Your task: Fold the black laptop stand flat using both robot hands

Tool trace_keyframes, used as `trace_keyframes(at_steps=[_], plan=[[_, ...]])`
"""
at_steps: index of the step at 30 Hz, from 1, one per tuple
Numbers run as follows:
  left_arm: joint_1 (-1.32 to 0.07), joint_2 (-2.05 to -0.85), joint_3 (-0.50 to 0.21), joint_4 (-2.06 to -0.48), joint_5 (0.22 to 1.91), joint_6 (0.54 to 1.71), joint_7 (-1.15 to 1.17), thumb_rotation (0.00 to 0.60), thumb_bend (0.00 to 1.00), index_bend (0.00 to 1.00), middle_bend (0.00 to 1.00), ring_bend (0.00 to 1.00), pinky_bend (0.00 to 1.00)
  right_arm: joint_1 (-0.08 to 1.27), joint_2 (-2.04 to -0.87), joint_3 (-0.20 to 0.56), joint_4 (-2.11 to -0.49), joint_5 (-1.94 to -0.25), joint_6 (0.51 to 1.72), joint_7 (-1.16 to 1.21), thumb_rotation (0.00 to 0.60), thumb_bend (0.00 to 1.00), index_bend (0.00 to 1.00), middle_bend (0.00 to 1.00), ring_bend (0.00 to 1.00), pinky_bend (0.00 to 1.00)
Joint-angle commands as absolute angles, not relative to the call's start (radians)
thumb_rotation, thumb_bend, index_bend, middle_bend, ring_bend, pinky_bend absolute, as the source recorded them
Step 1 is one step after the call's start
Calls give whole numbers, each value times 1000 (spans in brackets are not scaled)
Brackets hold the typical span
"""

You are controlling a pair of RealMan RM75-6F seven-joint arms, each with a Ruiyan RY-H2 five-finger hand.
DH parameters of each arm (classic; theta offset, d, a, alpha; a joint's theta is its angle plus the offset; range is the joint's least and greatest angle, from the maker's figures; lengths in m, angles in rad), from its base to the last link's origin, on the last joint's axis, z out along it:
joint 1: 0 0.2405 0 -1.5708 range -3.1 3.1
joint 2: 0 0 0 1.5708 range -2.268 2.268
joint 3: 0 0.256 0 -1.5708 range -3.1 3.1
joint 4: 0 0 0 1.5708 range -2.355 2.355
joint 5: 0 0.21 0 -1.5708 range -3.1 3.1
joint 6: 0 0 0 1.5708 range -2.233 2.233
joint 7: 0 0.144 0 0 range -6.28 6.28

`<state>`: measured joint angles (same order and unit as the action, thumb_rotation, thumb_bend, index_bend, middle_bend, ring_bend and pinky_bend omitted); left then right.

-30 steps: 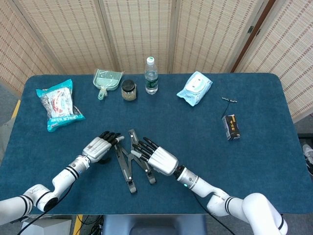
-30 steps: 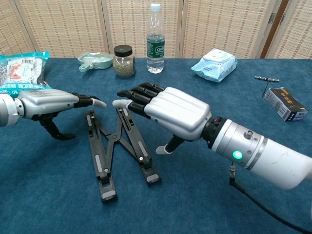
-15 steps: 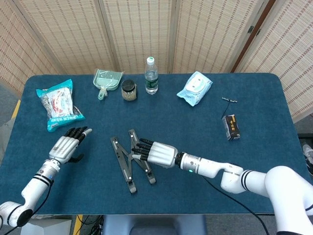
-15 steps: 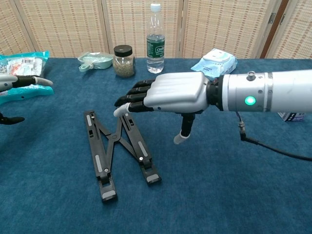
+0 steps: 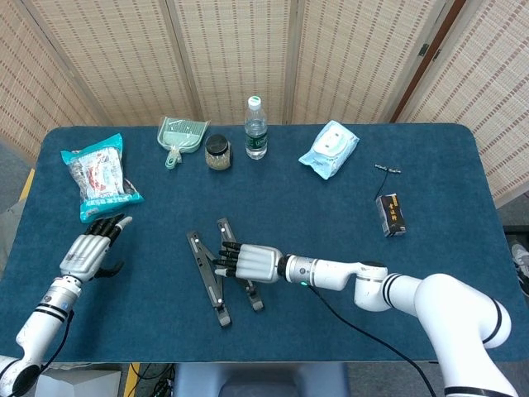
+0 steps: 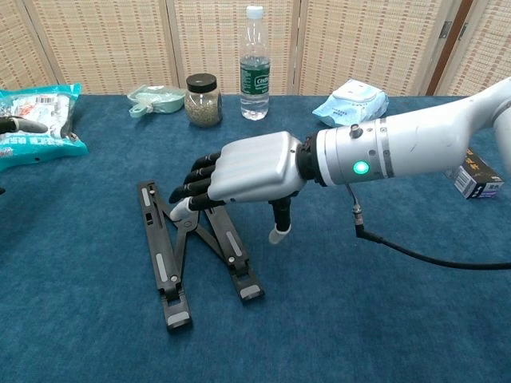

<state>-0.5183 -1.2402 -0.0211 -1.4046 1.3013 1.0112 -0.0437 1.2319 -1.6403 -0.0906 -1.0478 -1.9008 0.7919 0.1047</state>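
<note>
The black laptop stand (image 5: 207, 278) lies on the blue table as two bars side by side, joined by crossing links, also seen in the chest view (image 6: 160, 257). My right hand (image 5: 248, 263) reaches in from the right, palm down and holding nothing. Its fingers (image 6: 194, 177) spread over the upper part of the right bar. One pale fingertip (image 6: 180, 211) sits at the crossing links, apparently touching them. The thumb points down to the table beside the stand. My left hand (image 5: 87, 252) hovers far to the left, fingers straight and apart, well clear of the stand. Only its fingertips (image 6: 17, 125) show in the chest view.
Along the back stand a snack bag (image 5: 99, 175), a green dustpan (image 5: 180, 136), a jar (image 5: 217, 153), a water bottle (image 5: 256, 128) and a wipes pack (image 5: 329, 149). A small black box (image 5: 391, 215) and a thin tool (image 5: 387, 169) lie to the right.
My left hand has pulled away from the stand to the far left. My right hand has stayed about where it was, and its fingers still lie over the stand's upper bars.
</note>
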Motion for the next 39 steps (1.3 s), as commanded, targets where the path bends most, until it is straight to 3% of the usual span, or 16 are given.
trace_keyframes(at_steps=[1,16,26,39], plan=[[-511,-1244,-21,-1391,1308,1011,-58,600,332,0,0,0,0,1247,-1674,-99,-1008,-1907,799,120,600,0,0,0,0,0],[-483,-1257,-26,-1348,1331,1018,-112,600,331,0,0,0,0,1321,-1771,-110,-919,-1912,786,156,600,0,0,0,0,0],[-477,-1253,-27,-1345,1348,1012,-124,600,332,0,0,0,0,1326,-1724,-121,-978,-1894,793,144,600,0,0,0,0,0],[-456,-1251,-30,-1346,1347,1021,-128,600,332,0,0,0,0,1350,-1778,-131,-949,-1887,771,161,600,0,0,0,0,0]])
